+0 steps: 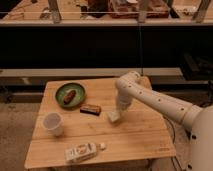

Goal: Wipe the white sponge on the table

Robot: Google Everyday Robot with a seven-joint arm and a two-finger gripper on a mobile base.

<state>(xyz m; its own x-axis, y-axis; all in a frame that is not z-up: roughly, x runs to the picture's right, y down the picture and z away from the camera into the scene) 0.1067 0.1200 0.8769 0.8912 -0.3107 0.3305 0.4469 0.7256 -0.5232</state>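
White sponge: small pale block, lies on the table near its middle, just right of a dark wrapped bar.

Handling, judged by look: soft and very light. It likely squashes under load and slides readily on the smooth wood. Not fragile. Best taken across its short sides, low down, so the underside meets the wood flat. Too hard a press would flatten it and bring the hand onto the wood. Too light a press and it could skate or roll out.

Hand: directly over the sponge at its upper right edge, seemingly touching it. Cannot tell whether it is spread or pinching the block, as its tip merges with the sponge.

Arm: white, enters from the right, rises to a bend above the far right part of the table, then drops steeply to the sponge.

Also on the table:
- green plate with brown food, far left
- translucent cup, near the left edge
- white carton, lying at the front

The bar is the nearest obstacle to a leftward stroke.
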